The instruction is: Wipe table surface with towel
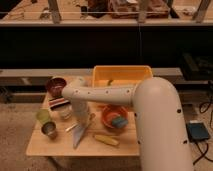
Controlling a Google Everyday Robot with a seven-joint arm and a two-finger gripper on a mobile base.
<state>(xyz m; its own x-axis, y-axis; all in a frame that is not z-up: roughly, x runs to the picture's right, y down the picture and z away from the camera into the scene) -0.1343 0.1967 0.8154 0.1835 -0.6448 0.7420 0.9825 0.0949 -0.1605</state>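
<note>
A pale bluish-white towel (80, 136) hangs from my gripper (81, 120) and its lower end touches the wooden table (55, 147) near the front middle. The gripper points down over the table's middle, shut on the towel's upper end. My white arm (107, 93) reaches in from the right, across the table, and hides part of the surface behind it.
A yellow bin (122, 76) stands at the back right. An orange bowl (114, 117) holding a blue item sits right of the towel, and a yellow item (106, 140) lies in front of it. At the left are a brown bowl (56, 86), a green cup (43, 116), a metal cup (49, 130) and a white cup (65, 113).
</note>
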